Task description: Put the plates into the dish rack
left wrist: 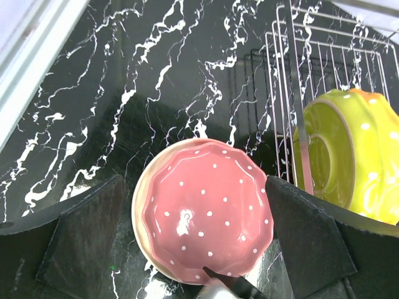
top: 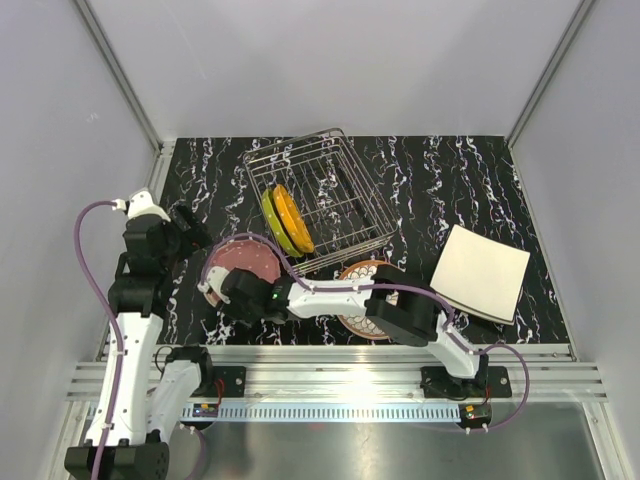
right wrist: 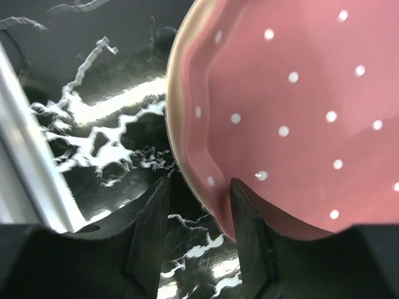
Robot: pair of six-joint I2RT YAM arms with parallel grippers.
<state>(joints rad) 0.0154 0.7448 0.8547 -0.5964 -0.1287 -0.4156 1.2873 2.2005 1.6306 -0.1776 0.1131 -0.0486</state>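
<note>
On the black table, lower left of the rack, the pink plate lies flat, the right gripper slightly parted astride its rim for pickup, the left gripper wide and empty.

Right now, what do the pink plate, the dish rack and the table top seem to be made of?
The pink plate: probably glazed ceramic, glossy with sharp highlights.
The dish rack: thin metal wire, silver and shiny.
The table top: black marble look, glossy, possibly only a printed sheet.
</note>
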